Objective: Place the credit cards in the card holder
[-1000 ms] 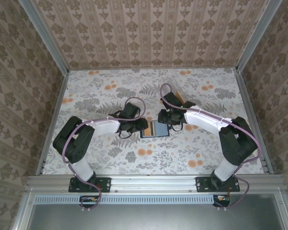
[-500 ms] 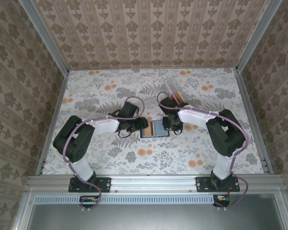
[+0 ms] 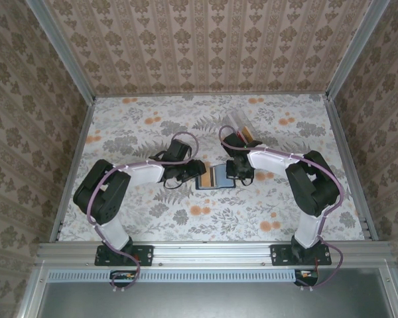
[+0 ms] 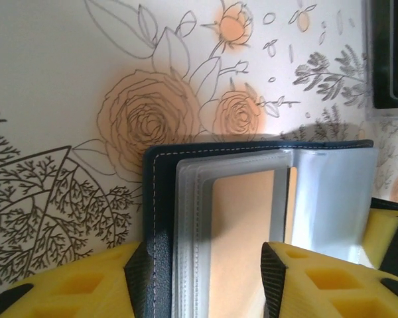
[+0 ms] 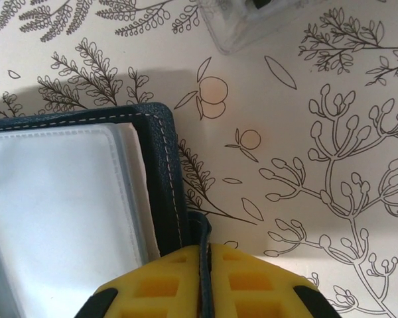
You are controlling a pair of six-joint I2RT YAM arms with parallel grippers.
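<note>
In the top external view, the card holder [image 3: 213, 177] lies open on the floral surface [image 3: 146, 126], between the two arms. The left end effector [image 3: 191, 173] sits at its left edge and the right end effector [image 3: 237, 172] at its right edge. A clear box [image 3: 243, 127] stands farther back.

In the left wrist view, the left end effector [image 4: 207, 265] has its jaws partway apart, with the holder's navy cover edge and clear sleeves between them. Whether they pinch cannot be told. An orange-tan card [image 4: 245, 225] sits in one sleeve.

In the right wrist view, the right end effector [image 5: 204, 265] is closed tight on the navy tab of the card holder [image 5: 162, 165].
</note>
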